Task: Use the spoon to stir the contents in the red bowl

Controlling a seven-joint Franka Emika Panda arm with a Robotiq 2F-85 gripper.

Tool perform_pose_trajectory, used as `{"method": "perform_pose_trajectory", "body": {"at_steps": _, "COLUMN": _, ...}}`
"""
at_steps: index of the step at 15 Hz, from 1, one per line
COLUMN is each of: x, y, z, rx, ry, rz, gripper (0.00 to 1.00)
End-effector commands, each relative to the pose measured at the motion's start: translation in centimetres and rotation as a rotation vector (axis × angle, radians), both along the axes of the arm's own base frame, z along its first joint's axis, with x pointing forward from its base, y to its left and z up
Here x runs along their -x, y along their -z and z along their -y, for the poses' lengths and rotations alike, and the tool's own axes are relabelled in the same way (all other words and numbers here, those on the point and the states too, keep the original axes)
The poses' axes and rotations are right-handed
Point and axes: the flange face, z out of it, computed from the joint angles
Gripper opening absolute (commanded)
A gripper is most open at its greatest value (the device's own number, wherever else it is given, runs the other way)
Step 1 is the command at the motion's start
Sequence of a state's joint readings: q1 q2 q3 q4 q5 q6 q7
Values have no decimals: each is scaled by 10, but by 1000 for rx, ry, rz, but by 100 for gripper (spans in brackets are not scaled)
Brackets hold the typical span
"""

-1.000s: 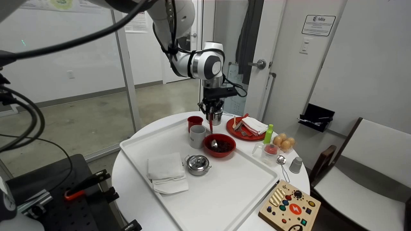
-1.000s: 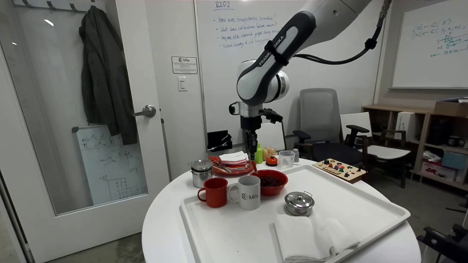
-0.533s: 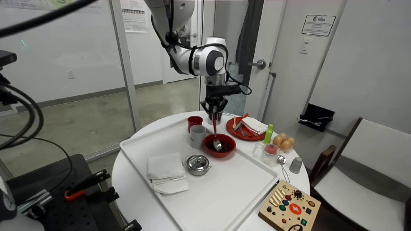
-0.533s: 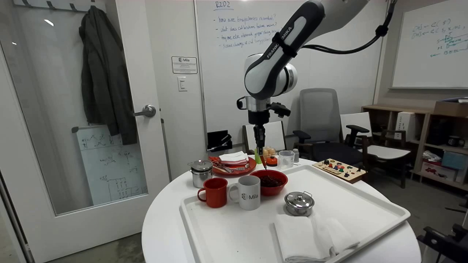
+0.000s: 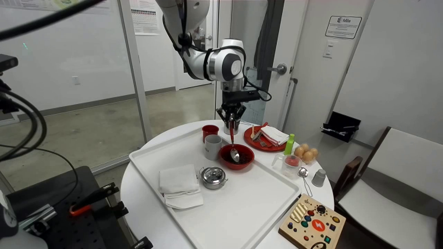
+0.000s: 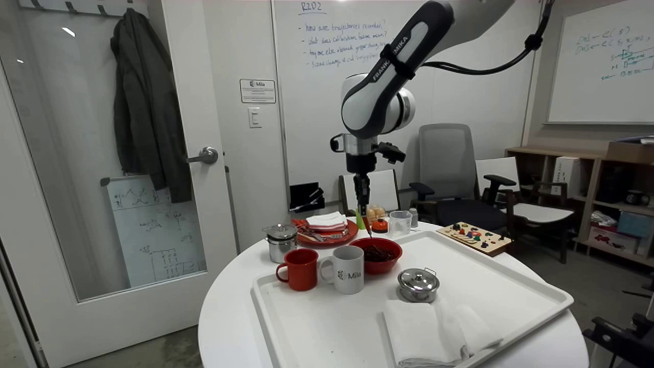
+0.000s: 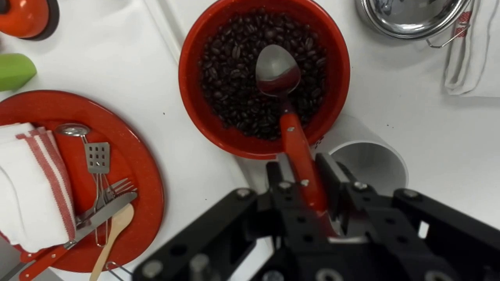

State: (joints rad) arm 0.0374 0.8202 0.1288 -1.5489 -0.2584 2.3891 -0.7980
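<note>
- Currently tool (image 7: pixel 306 168) pinches spoon (image 7: pixel 295 136) by handle, head over beans (image 7: pixel 234 84), presumably for stirring reach.
- Red bowl (image 6: pixel 383 267) sits at tray (image 6: pixel 470 276) far edge, right of grey mug (image 6: pixel 348 276) in both exterior views.

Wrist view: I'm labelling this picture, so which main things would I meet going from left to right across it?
From the left: red plate, red bowl, steel pot, folded cloth at the right edge.
</note>
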Motion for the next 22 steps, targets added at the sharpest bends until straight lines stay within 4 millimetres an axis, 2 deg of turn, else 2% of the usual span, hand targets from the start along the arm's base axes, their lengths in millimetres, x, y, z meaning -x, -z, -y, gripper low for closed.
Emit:
{"method": "perform_pose_trajectory", "body": {"at_steps": 1, "x": -10, "y": 2, "z": 3, "rx": 13, "ry": -11, "rz": 13, "gripper": 14}}
{"method": "perform_pose_trajectory", "body": {"at_steps": 6, "x": -22, "y": 2, "z": 5, "rx": 24, "ry": -27, "rz": 14, "gripper": 14}}
{"method": "perform_pose_trajectory", "body": {"at_steps": 11, "x": -37, "y": 0, "z": -2, "rx": 24, "ry": -62, "rz": 19, "gripper": 14}}
{"method": "perform_pose_trajectory", "body": {"at_steps": 17, "x": -45, "y": 5, "z": -27, "rx": 8, "ry": -129, "rz": 20, "gripper": 14}}
{"method": "perform_pose_trajectory", "body": {"at_steps": 22, "x": -41, "y": 13, "z": -45, "rx": -13, "ry": -167, "rz": 13, "gripper": 14}}
